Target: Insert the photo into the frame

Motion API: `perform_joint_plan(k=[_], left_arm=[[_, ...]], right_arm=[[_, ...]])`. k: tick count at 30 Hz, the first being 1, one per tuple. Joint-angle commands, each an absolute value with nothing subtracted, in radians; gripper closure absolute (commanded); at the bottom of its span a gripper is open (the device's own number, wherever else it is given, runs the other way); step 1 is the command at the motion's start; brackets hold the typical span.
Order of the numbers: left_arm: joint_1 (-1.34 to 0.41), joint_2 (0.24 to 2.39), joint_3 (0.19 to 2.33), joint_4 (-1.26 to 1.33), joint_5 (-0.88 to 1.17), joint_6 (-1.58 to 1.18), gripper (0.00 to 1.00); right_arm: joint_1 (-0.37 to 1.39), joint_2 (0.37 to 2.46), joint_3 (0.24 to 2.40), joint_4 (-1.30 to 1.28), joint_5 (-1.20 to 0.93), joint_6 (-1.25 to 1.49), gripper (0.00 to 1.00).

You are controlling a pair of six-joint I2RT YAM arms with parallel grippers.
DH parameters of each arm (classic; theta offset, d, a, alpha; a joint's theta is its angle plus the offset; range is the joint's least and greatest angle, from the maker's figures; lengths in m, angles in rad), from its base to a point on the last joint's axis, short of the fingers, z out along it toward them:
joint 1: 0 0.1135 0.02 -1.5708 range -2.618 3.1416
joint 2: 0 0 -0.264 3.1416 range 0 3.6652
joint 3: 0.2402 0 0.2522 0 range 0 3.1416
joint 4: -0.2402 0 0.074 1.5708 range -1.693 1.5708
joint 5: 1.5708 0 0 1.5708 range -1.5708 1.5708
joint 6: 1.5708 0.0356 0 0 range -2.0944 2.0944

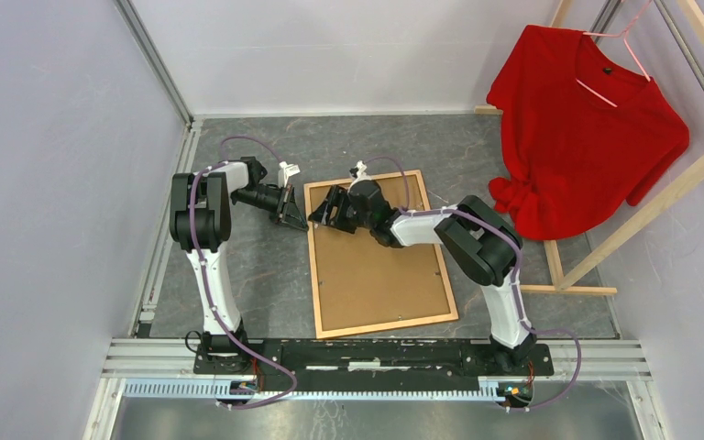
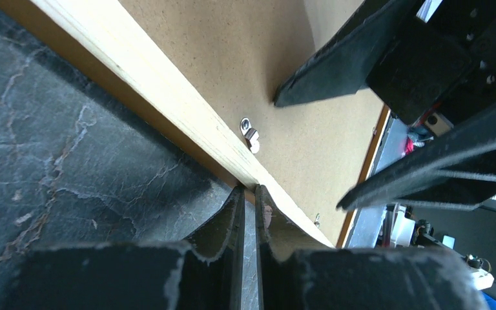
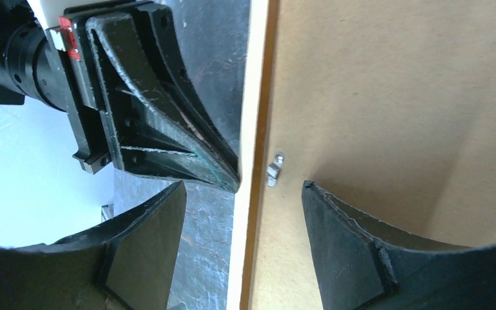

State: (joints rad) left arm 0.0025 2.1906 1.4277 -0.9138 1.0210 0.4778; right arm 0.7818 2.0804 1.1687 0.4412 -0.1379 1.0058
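Observation:
The frame (image 1: 314, 275) lies flat mid-table, its orange-brown rails around a brown backing board (image 1: 380, 270). The photo is hidden. My left gripper (image 1: 298, 220) is shut, with only a thin slit between its jaws and nothing in it. Its tips (image 2: 250, 188) rest against the outer edge of the frame's left rail (image 2: 161, 84). My right gripper (image 1: 323, 209) is open and straddles that same rail (image 3: 255, 77) near the far left corner, one finger (image 3: 148, 226) over the table and the other over the board (image 3: 394, 97). A small metal clip (image 3: 274, 169) sits on the board just inside the rail, between the right gripper (image 3: 244, 187) fingers.
A red shirt (image 1: 587, 128) hangs on a pale wooden clothes rack (image 1: 660, 197) at the back right, its foot close to the frame's right side. Grey walls close in the left and back. A metal rail (image 1: 376, 353) carries both arm bases along the near edge.

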Motion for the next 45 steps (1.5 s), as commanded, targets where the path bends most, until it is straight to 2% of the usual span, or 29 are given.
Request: perform_joint_plan(k=[1,21,29,32,36,41,45], left_arm=[[-0.014,2.178,1.430,-0.894,0.946,0.538,0.85],[-0.014,2.181,1.434,-0.894,0.949,0.540,0.85],[-0.014,2.176,1.431,-0.893,0.951,0.540,0.85],[-0.010,2.169,1.449,-0.928,0.950,0.565,0.85],[0.013,2.154,1.472,-0.979,0.933,0.604,0.84],[0.033,2.083,1.426,-1.006,0.872,0.676,0.78],[0.013,2.010,1.339,-1.002,0.805,0.730,0.74]], right_arm=[[0.818,2.138,1.233,0.458,-0.173,1.002,0.27],[0.825,2.228,1.347,0.397,-0.157,1.014,0.30],[0.822,2.194,1.343,0.398,-0.139,1.004,0.30],[0.801,2.124,1.301,0.420,-0.160,0.990,0.26],[0.731,1.992,1.209,0.428,-0.179,0.944,0.15],[0.571,1.830,1.073,0.350,-0.169,0.856,0.03],[0.429,1.704,0.949,0.283,-0.088,0.770,0.02]])
